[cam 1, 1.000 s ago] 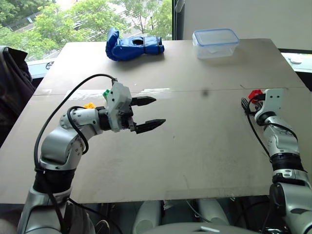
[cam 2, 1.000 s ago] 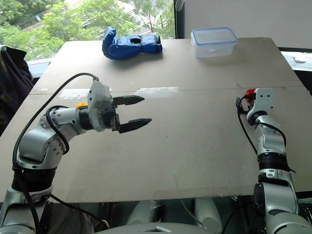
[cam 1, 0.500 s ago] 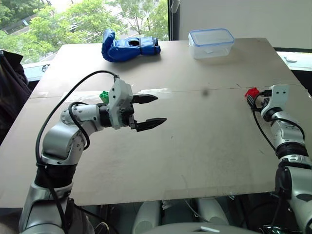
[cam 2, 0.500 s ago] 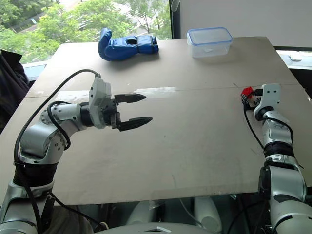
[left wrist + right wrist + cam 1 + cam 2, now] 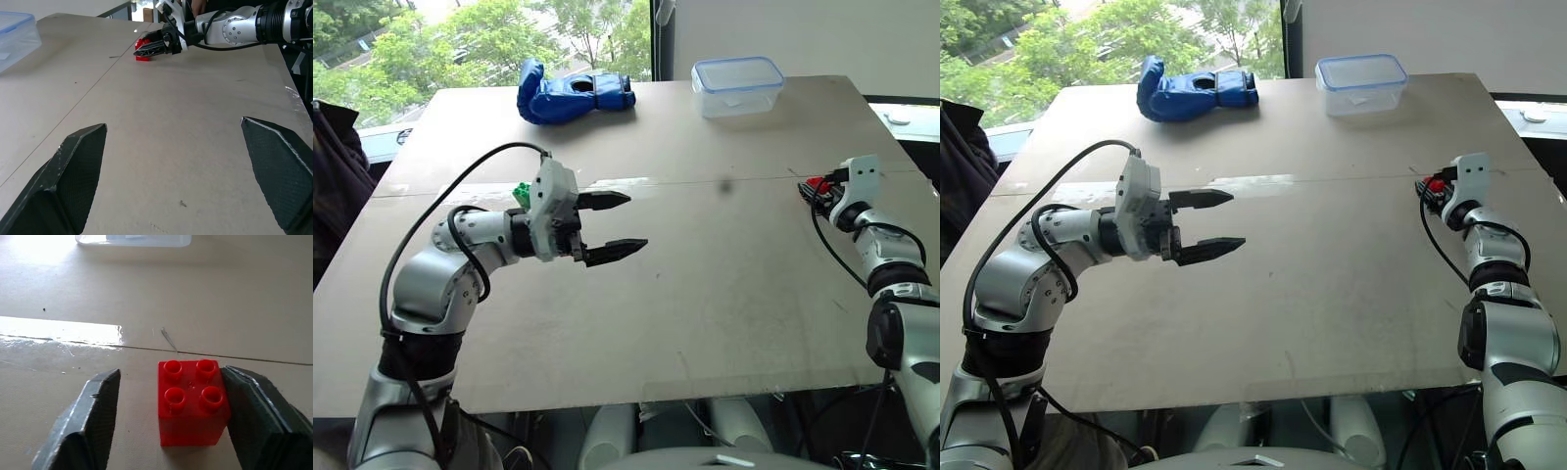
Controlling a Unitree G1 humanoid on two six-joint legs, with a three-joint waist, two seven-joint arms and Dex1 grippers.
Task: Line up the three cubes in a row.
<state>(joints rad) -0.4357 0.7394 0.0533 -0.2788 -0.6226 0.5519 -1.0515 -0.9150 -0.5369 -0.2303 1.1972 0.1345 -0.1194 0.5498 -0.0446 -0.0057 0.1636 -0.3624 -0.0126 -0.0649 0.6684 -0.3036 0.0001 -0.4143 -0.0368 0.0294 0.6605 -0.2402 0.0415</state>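
The red cube (image 5: 193,401) sits studs up on the table near the right edge, just in front of the seam, also seen as the red cube (image 5: 819,182). My right gripper (image 5: 171,373) lies level around it. One finger (image 5: 254,421) touches the cube's side and the other finger (image 5: 95,416) stands a small gap away. The green cube (image 5: 522,191) peeks out behind my left gripper (image 5: 634,222), which hovers open and empty over the table's left middle, pointing right.
A blue glove (image 5: 573,93) lies at the far left of the brown table (image 5: 705,294). A clear lidded plastic box (image 5: 737,85) stands at the far right. A dark jacket (image 5: 337,166) hangs off the left side.
The right gripper has reached forward and turned onto the red cube, and its fingers have narrowed around it. The left arm has stayed put. The camera shifted slightly.
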